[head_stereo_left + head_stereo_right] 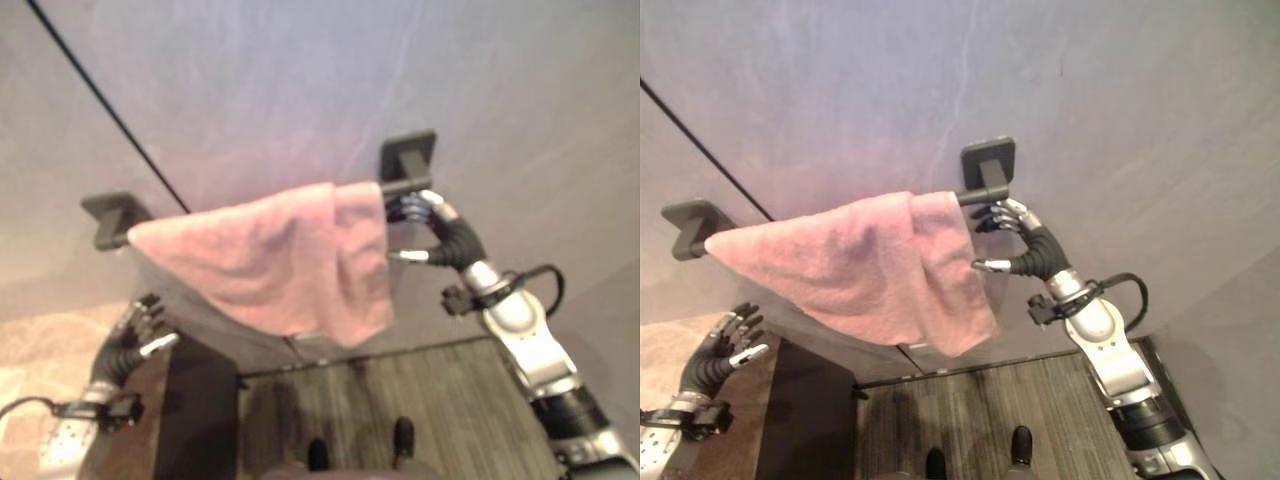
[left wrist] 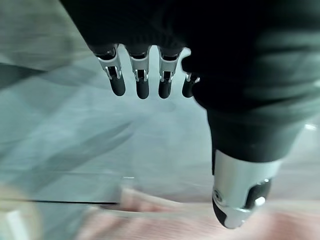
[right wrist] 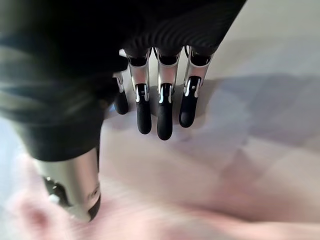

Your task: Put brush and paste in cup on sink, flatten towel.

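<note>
Nearest, low on the robot's left, the left robot hand (image 1: 728,345) hangs with fingers relaxed and spread, holding nothing, well below the towel (image 1: 855,262). Further up, the right robot hand (image 1: 1012,235) is at the towel's right edge, just under the bar (image 1: 975,195) near its right bracket (image 1: 988,163); its fingers are straight and its thumb apart, gripping nothing. The towel lies to that hand's left, so the right hand is much the nearer. Pink and draped over the bar, the towel runs lengthwise along it, left to right, bunched and hanging lowest at its right end.
</note>
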